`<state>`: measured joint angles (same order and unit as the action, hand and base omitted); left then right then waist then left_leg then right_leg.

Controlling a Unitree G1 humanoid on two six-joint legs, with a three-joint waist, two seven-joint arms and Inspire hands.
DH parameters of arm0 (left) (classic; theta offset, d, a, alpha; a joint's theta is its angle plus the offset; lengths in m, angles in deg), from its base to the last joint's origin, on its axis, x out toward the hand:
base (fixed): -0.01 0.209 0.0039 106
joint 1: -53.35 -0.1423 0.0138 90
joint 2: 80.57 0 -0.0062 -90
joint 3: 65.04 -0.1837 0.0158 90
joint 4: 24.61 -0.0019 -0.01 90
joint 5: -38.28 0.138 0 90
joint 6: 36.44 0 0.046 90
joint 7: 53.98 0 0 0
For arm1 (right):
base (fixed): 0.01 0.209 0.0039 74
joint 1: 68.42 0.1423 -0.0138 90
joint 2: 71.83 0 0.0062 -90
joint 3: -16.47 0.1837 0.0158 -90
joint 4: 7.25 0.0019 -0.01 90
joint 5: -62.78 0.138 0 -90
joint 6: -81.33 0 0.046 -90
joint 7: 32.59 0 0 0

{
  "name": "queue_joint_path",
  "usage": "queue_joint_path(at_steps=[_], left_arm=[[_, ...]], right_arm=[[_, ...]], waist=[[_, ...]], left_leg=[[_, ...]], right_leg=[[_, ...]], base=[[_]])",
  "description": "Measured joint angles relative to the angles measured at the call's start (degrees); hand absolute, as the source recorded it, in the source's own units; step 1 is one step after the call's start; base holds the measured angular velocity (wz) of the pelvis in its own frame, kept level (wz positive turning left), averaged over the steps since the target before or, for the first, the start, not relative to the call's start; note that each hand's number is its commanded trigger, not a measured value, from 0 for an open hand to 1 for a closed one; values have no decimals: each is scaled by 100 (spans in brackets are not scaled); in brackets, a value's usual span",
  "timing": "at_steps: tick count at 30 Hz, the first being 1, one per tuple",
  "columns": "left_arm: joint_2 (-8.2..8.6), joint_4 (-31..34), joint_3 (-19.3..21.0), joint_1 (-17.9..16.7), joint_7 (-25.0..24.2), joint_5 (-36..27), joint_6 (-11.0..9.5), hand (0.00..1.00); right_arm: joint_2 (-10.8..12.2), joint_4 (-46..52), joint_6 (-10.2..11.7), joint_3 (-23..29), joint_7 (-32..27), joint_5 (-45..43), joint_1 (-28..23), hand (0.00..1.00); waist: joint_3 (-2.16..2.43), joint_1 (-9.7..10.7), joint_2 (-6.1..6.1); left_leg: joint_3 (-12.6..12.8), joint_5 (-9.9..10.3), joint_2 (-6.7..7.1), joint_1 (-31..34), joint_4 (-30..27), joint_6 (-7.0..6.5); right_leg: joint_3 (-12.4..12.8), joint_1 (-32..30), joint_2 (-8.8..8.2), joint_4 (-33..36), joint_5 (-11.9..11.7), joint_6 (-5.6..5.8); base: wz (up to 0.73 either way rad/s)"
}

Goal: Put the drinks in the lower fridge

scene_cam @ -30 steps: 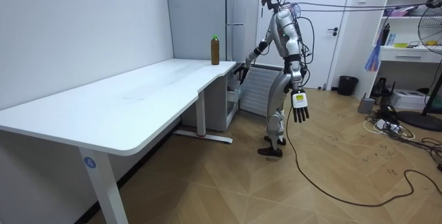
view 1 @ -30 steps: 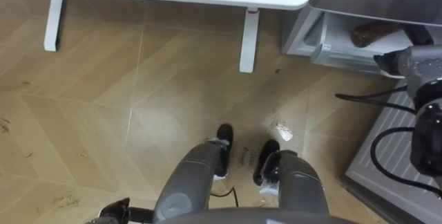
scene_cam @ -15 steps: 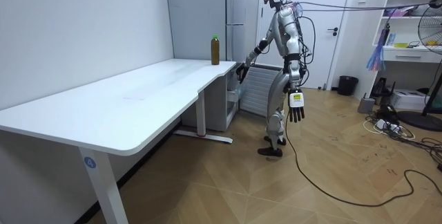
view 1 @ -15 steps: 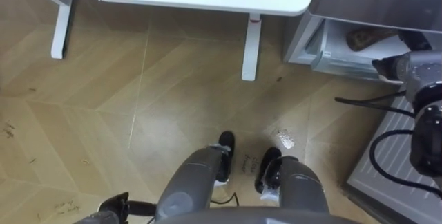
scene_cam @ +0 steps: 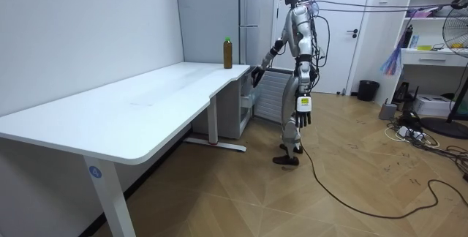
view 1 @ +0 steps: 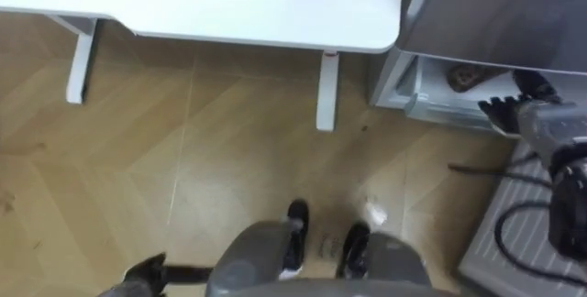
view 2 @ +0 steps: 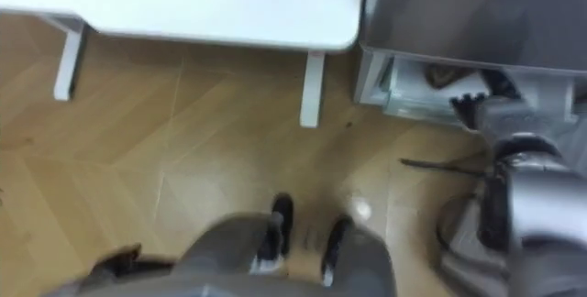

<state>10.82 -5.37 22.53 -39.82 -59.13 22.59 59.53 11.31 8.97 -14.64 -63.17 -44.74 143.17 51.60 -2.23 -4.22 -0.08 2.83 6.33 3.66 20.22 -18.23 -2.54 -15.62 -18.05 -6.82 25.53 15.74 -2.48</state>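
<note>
The drink, a bottle (scene_cam: 227, 53) of brown liquid with a green cap, stands upright on the white table's (scene_cam: 146, 98) far corner, upper centre of the room view. The eye views cut it off at the top edge. The left hand (scene_cam: 303, 114) hangs at the robot's side, fingers straight and empty. At the right of the eye views, the right hand (view 1: 510, 106) is at the open lower fridge (view 1: 417, 82); its dark fingers are spread open.
</note>
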Motion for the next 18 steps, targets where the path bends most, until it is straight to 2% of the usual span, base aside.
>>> queue_joint_path(at_steps=[1,2,4,5,7,9,11,12,14,15,18], left_arm=[[0,12,28,-20,-1,11,-3,0],[2,3,28,-32,-2,12,-2,0],[3,48,82,-119,2,18,-4,0],[3,68,128,-157,6,19,-5,0],[1,138,235,-288,66,16,-11,0],[-2,201,244,-393,132,-13,-16,0],[23,246,236,-441,221,-13,0,0],[38,317,238,-482,238,-10,0,0],[62,359,256,-514,244,0,-8,0],[114,389,384,-524,254,4,-16,0],[225,437,615,-646,342,9,-65,0]], right_arm=[[0,30,-24,-5,83,-74,-149,0],[1,43,-32,-5,127,-101,-232,0],[29,182,-38,-5,355,-244,-659,0],[45,247,-36,-4,391,-298,-774,0],[61,301,-37,4,729,-479,-1271,0],[73,296,-39,-6,862,-678,-1665,0],[116,288,-33,-8,966,-931,-2057,0],[198,281,-23,-5,976,-1035,-2281,0],[362,254,-53,-6,984,-1153,-2559,0],[456,241,-44,2,988,-1384,-2749,0],[659,233,-40,0,959,-1865,-3229,0]], waist=[[29,43,-26],[37,56,-34],[131,97,-95],[159,108,-121],[234,265,-233],[274,281,-317],[273,336,-334],[263,356,-308],[258,392,-314],[228,408,-272],[238,405,-249]], left_leg=[[4,0,0,-94,15,0],[-2,0,0,-157,38,0],[-14,0,0,-473,205,0],[-15,0,1,-559,263,0],[23,4,15,-865,384,-3],[32,16,2,-1129,484,-11],[29,125,-46,-1320,492,-18],[32,253,-103,-1419,490,-35],[35,272,-121,-1520,496,-31],[45,285,-124,-1575,502,-31],[106,298,-124,-1688,553,-38]], right_leg=[[-43,158,14,-118,-21,19],[-56,251,28,-189,-32,29],[-45,638,93,-484,-107,76],[-40,705,98,-520,-114,82],[-47,1102,137,-767,-150,122],[-25,1400,190,-951,-206,137],[-29,1623,259,-1121,-237,136],[-33,1749,323,-1171,-242,130],[-16,1860,335,-1186,-256,124],[-1,1916,341,-1207,-266,128],[112,1973,358,-1309,-259,146]], base=[[14],[11],[-2],[0],[13],[3],[-6],[-9],[-13],[-11],[-13]])
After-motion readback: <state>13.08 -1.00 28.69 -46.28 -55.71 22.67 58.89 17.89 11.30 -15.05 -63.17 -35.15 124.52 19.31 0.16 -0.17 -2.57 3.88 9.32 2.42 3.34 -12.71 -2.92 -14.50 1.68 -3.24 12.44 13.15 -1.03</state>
